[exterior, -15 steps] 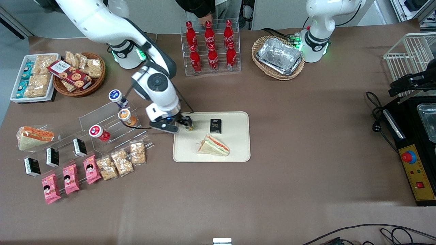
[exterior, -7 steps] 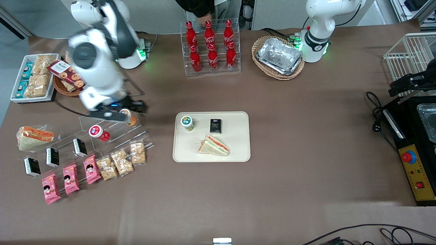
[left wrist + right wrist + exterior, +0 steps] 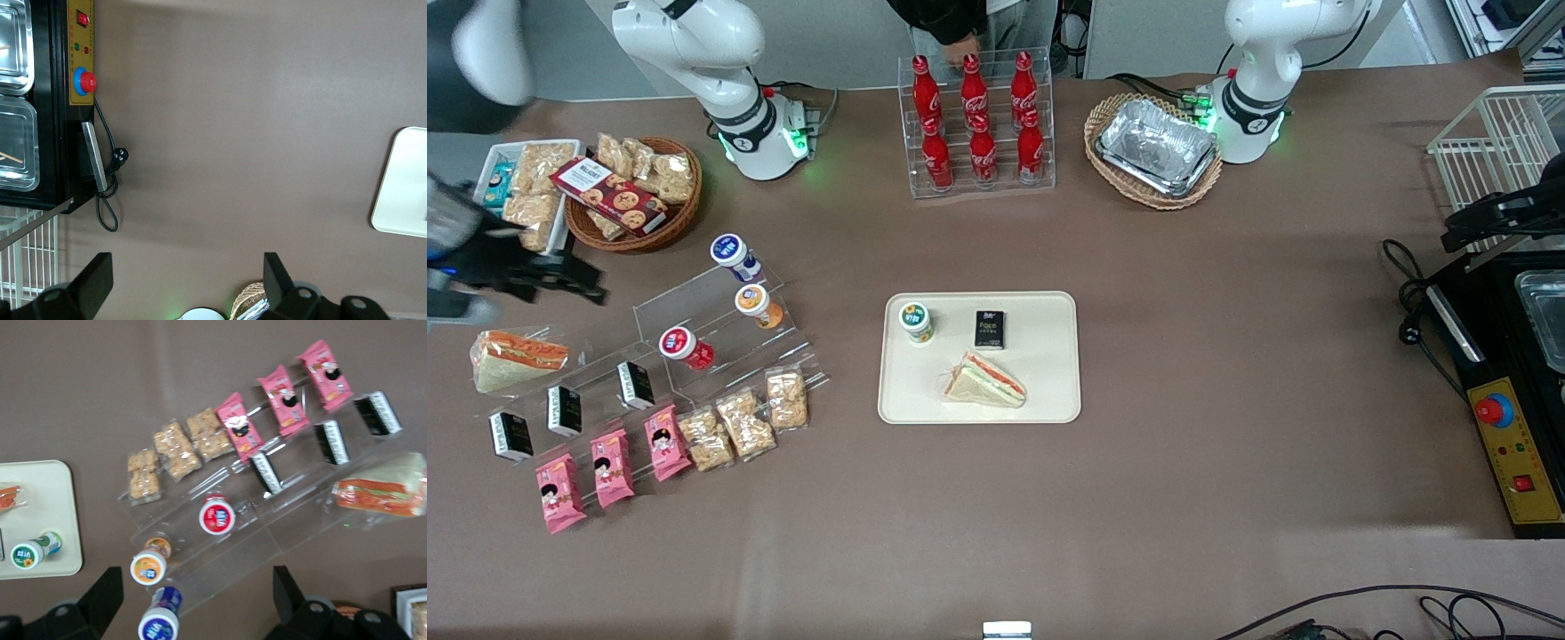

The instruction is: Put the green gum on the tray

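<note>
The green gum (image 3: pixel 915 322) stands upright on the cream tray (image 3: pixel 1049 391), in the corner nearest the working arm, with nothing holding it. It also shows in the right wrist view as the green gum (image 3: pixel 30 553) on the tray (image 3: pixel 40 493). My gripper (image 3: pixel 560 276) hangs high near the working arm's end of the table, well away from the tray and above the acrylic display shelf (image 3: pixel 720 329). In the wrist view the gripper (image 3: pixel 197 597) is open, its fingers wide apart with nothing between them.
A black box (image 3: pixel 989 328) and a wrapped sandwich (image 3: pixel 984 380) share the tray. The shelf carries blue-lidded (image 3: pixel 733 253), orange-lidded (image 3: pixel 757 304) and red-lidded (image 3: pixel 683 346) bottles, with snack packs (image 3: pixel 738 422) in front. A cola rack (image 3: pixel 975 124) and a foil-tray basket (image 3: pixel 1154 149) stand farther from the camera.
The gripper let go of the green gum on the tray, then rose and swung away over the display shelf toward the working arm's end. The gum stays upright.
</note>
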Action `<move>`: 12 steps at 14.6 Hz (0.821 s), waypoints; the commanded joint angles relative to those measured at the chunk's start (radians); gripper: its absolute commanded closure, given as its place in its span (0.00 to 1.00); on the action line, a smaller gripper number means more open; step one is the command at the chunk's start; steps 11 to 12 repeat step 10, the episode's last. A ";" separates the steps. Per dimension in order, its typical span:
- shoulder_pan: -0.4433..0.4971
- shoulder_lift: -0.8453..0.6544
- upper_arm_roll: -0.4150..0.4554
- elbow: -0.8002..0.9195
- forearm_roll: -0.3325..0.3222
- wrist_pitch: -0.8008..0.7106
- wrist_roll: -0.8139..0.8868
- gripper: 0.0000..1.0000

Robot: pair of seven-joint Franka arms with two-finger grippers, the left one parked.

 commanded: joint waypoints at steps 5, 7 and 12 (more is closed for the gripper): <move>0.015 0.156 -0.105 0.211 0.010 -0.063 -0.074 0.00; 0.016 0.161 -0.117 0.219 0.008 -0.063 -0.075 0.00; 0.029 0.150 -0.118 0.219 0.008 -0.065 -0.072 0.00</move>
